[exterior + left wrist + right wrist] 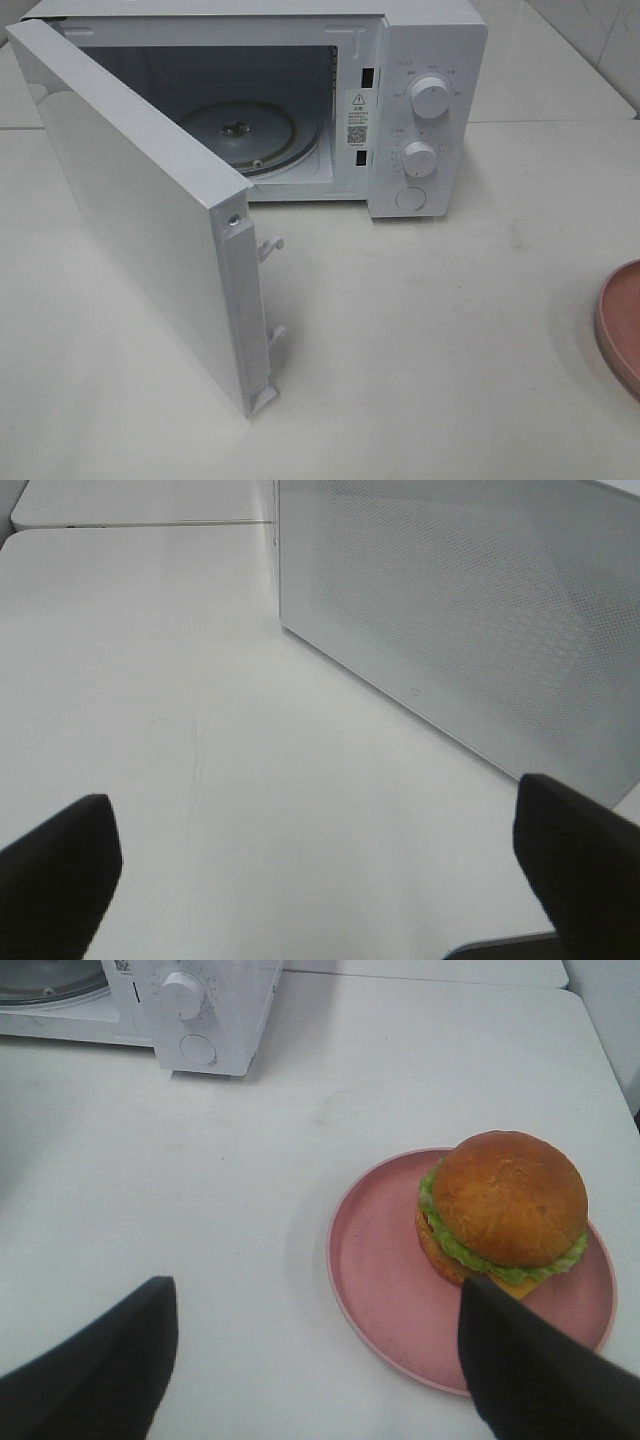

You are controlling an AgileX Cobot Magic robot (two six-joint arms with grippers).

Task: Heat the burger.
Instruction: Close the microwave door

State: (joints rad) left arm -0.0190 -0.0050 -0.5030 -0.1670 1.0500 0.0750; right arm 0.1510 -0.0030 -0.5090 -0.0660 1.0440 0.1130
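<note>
Burger (505, 1210) sits on the pink plate (380, 1270) at the counter's right edge, just ahead of my right gripper (315, 1360), jaws spread wide, empty. Left gripper (320, 870), likewise released, faces the open microwave door (470, 610), so I judge the right arm nearer.

burger (505, 1210) | golden bun, lettuce edge | upright | on pink plate (385, 1290)

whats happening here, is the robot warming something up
Nothing is being held yet. The microwave stands on the white table with its door swung wide open and the glass turntable bare. The burger sits on a pink plate off to the microwave's right. The right pincer hangs open above the plate, and the left pincer is open beside the door.
</note>
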